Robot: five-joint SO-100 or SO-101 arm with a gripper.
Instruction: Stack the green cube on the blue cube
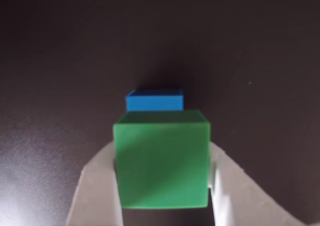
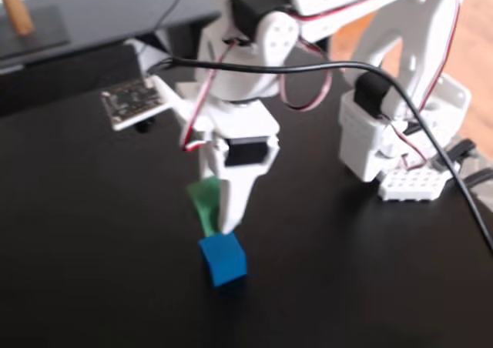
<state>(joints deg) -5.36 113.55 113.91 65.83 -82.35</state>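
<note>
My gripper (image 1: 162, 186) is shut on the green cube (image 1: 161, 158), which fills the lower middle of the wrist view between the two white fingers (image 1: 97, 186). Beyond it the blue cube (image 1: 155, 101) rests on the dark table, partly hidden by the green one. In the fixed view the green cube (image 2: 204, 202) hangs tilted in the gripper (image 2: 217, 219), just above and slightly to the left of the blue cube (image 2: 223, 259). Whether the two cubes touch I cannot tell.
The black tabletop (image 2: 92, 248) spreads around the cubes. The arm's white base (image 2: 385, 132) and a small white breadboard (image 2: 416, 183) stand at the right, with a black cable (image 2: 431, 148) running past. A circuit board (image 2: 132, 99) juts out at the upper left.
</note>
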